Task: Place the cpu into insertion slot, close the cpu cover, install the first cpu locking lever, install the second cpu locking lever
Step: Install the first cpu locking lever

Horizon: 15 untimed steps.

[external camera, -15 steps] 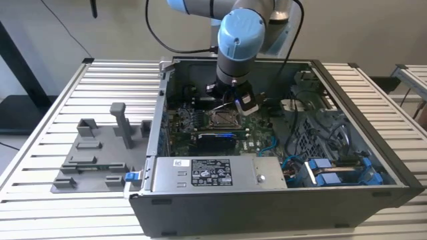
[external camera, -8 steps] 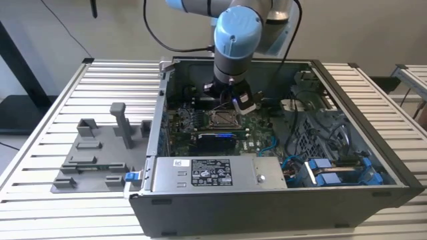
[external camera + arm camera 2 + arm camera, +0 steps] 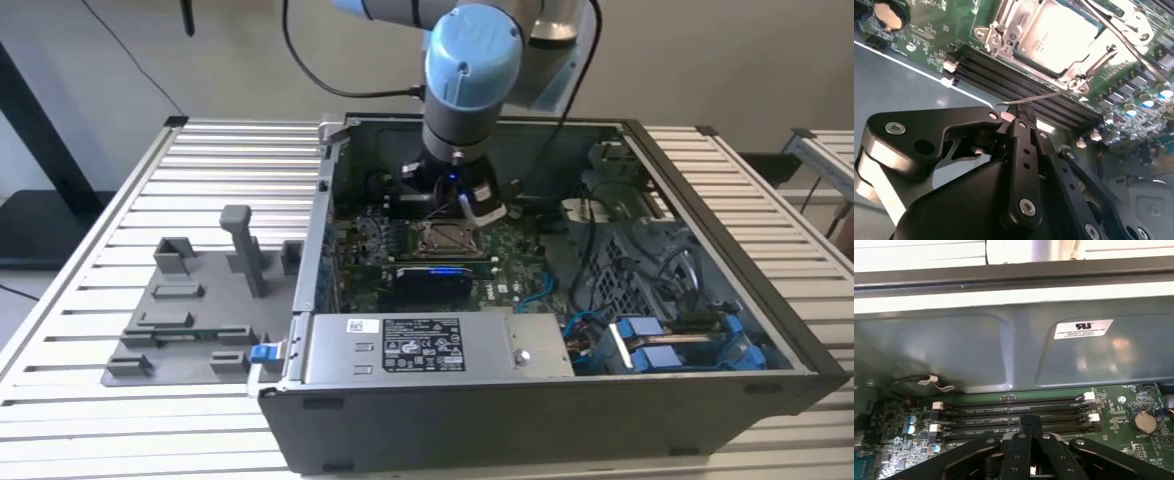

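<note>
Claw [image 3: 1021,114] clenched on locking lever [image 3: 1050,95], cpu [image 3: 1059,35] seated under closed cpu cover [image 3: 1003,24], its far edge cut off

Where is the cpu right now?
In the second wrist view the cpu sits in the insertion slot, framed by the cpu cover, beside the long black memory slots.

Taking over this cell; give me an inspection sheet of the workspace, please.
Surface: slatted table, open computer case on it.
Job's things: cpu seated under the lowered cpu cover; the end of a locking lever by the gripper.
Clutter: grey fixture tray beside the case.
Grippers: gripper inside the case, jaws together.
Cables: wire bundle inside the case; black cable by the arm.
Surroundings: plain wall behind.
</note>
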{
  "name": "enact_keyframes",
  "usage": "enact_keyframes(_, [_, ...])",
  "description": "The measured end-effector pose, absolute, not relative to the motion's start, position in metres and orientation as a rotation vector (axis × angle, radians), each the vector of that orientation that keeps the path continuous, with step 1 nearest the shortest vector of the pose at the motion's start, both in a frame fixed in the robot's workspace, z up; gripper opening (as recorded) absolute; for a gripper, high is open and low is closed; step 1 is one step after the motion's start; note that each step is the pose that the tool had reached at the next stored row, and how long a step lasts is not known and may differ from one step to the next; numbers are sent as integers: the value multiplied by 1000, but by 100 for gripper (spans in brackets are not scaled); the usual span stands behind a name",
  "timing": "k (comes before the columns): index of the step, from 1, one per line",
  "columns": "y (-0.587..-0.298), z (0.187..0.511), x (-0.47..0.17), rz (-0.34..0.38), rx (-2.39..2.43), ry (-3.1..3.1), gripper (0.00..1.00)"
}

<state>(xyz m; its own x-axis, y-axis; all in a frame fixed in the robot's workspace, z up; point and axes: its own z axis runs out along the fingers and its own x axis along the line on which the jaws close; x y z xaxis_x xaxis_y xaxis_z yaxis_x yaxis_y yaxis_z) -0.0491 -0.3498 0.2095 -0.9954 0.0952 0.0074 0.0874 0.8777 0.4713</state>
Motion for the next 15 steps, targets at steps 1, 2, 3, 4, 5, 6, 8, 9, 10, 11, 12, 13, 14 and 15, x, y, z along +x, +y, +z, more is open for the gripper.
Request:
enact_keyframes(1, [-350, 210, -50, 760, 149, 3033, 11])
enact_keyframes(2, [-350, 210, -51, 760, 151, 3037, 11])
enact_keyframes(3, [-350, 210, -52, 761, 153, 3042, 11])
enact_keyframes(4, [-350, 210, -53, 761, 155, 3047, 11])
enact_keyframes(5, [-350, 210, -55, 762, 157, 3052, 11])
enact_keyframes(6, [-350, 210, -56, 763, 160, 3056, 11])
enact_keyframes(8, [-350, 210, -60, 763, 162, 3061, 11])
enact_keyframes(9, [-350, 210, -63, 761, 162, 3061, 11])
enact_keyframes(10, [-350, 210, -66, 758, 162, 3062, 11])
enact_keyframes(11, [-350, 210, -69, 755, 162, 3063, 11])
enact_keyframes(12, [-351, 210, -72, 753, 162, 3063, 11])
enact_keyframes(13, [-351, 210, -74, 750, 162, 3064, 11])
enact_keyframes(14, [-352, 210, -76, 746, 162, 3064, 11])
enact_keyframes(15, [-352, 210, -76, 739, 162, 3066, 11])
